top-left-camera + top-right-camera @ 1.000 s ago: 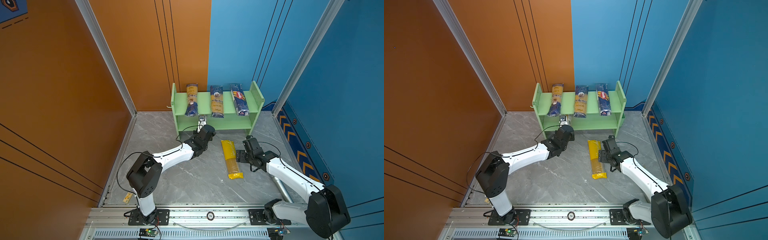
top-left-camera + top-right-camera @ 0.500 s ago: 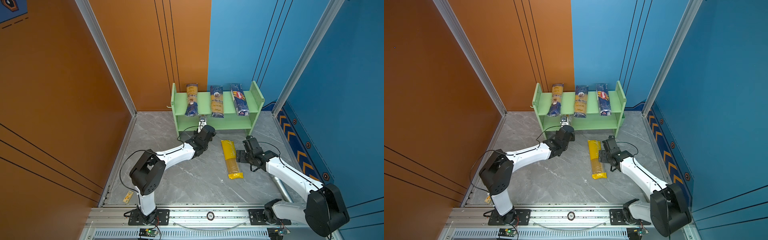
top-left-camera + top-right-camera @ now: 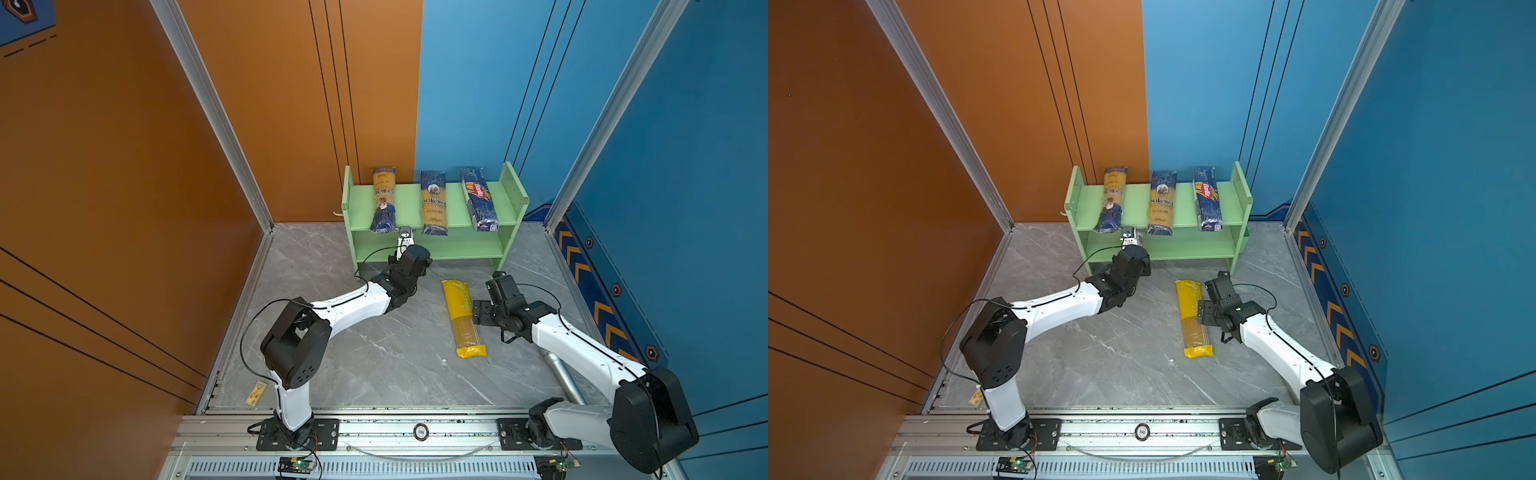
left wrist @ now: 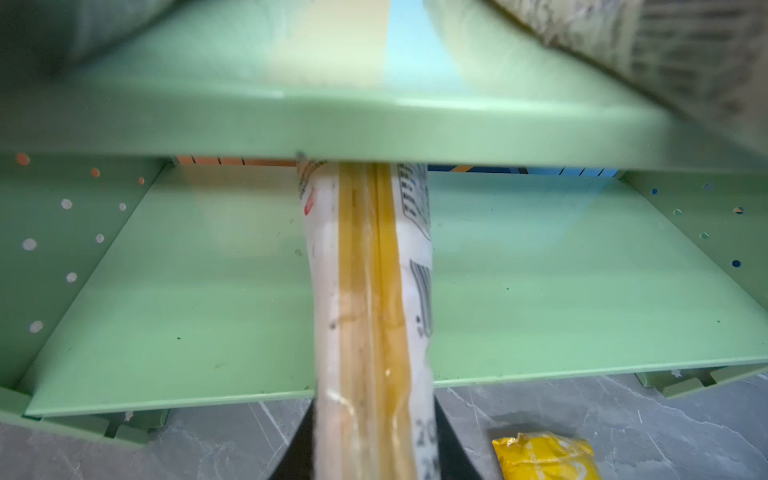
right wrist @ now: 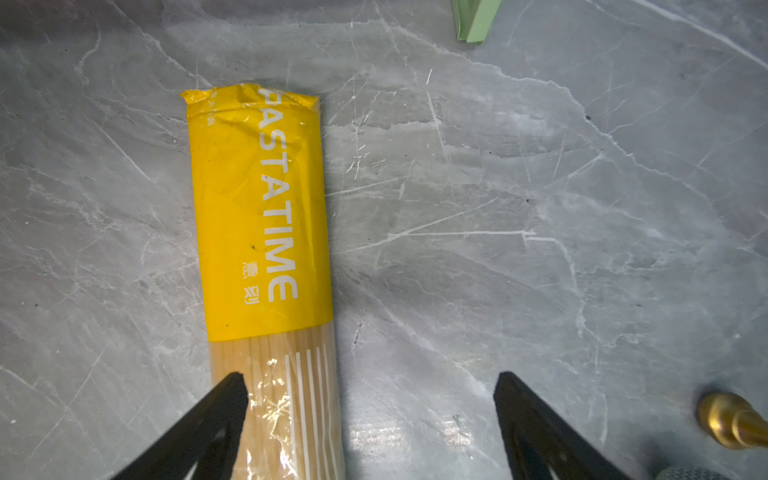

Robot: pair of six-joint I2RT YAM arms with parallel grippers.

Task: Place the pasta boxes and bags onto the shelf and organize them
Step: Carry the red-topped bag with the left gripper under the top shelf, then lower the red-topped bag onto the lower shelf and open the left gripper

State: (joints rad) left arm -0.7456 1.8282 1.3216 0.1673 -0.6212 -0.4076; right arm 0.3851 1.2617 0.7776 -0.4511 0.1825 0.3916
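Three packets (image 3: 383, 199) (image 3: 433, 203) (image 3: 478, 199) are lying atop the shelf (image 3: 409, 199) — left gripper (image 4: 374, 451) is pinching a white packet (image 4: 370, 291) reaching into its lower tier, right gripper (image 5: 370, 376) is hovering spread over a yellow packet (image 5: 257, 208).

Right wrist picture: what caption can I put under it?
Open right gripper poised by the yellow PASTATIME spaghetti packet lying flat on the grey table.

Green shelf (image 3: 512, 195) has three spaghetti packets (image 3: 433, 203) across its top tier. Fourth packet (image 4: 370, 291) pokes into the lower tier, yellow-ended packet (image 3: 462, 318) lies flat on the surface (image 3: 374, 353).
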